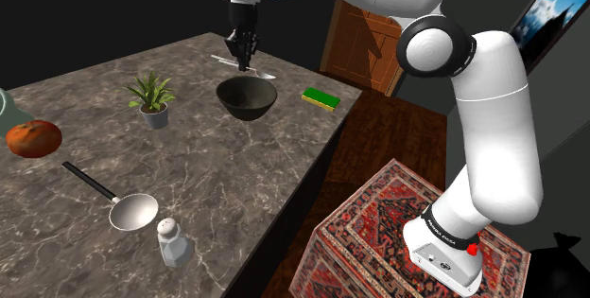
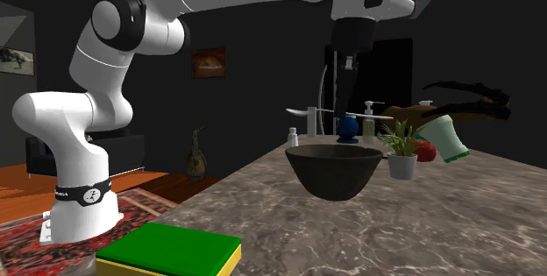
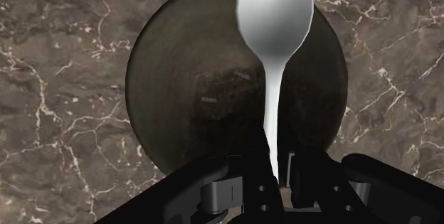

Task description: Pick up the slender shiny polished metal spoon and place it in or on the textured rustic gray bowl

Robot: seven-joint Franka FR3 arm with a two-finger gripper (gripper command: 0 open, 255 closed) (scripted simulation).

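A dark, white-veined marble tabletop (image 1: 236, 173) was seen in a dim room with a wooden door (image 1: 355, 50) behind it, and the arm's stand (image 1: 378, 225) was drawn with a red rug pattern. In the shoulder view a potted plant (image 1: 151, 97), a red-orange fruit (image 1: 33, 138), a black-handled metal ladle (image 1: 132, 211), a shaker (image 1: 173, 242) and a green-and-yellow sponge (image 1: 321, 98) were spread over the tabletop, the sponge lying near the edge, not far from the dark bowl (image 1: 247, 97). In the second exterior view a vase (image 2: 195, 162) on the floor and a framed picture (image 2: 209, 62) on the dark wall were shown, and the bowl's outer wall was seen to taper to a narrow base. In the wrist view the bowl's mottled grey-brown inside was looked into from above. The spoon (image 3: 275, 23), pale, smooth and slender with an oval scoop, was held in the air above the bowl and apart from it. Its handle was clasped between the closed fingers of the gripper (image 3: 277, 180), and its scoop reached over the bowl's rim.
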